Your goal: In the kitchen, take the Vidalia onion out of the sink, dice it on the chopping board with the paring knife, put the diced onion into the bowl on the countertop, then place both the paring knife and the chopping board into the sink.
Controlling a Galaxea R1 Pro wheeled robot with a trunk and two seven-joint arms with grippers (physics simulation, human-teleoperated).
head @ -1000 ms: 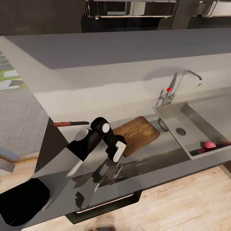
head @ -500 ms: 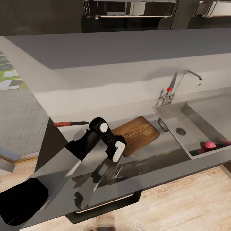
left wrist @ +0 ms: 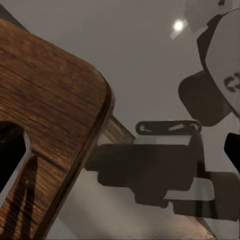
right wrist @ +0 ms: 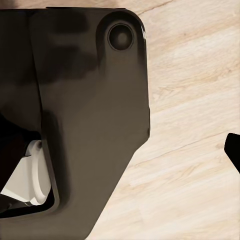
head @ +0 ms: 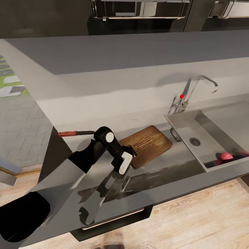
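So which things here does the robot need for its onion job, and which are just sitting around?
For the job:
Vidalia onion, in the sink
chopping board
paring knife
countertop
left gripper, by the board's near edge

Just there:
tap
wall cabinets
drawer handle

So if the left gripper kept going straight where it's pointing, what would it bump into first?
Probably the grey countertop. The left gripper points down beside the near corner of the chopping board, and its wrist view looks at bare worktop just past that corner. Depth is unclear, so it might clip the board's edge.
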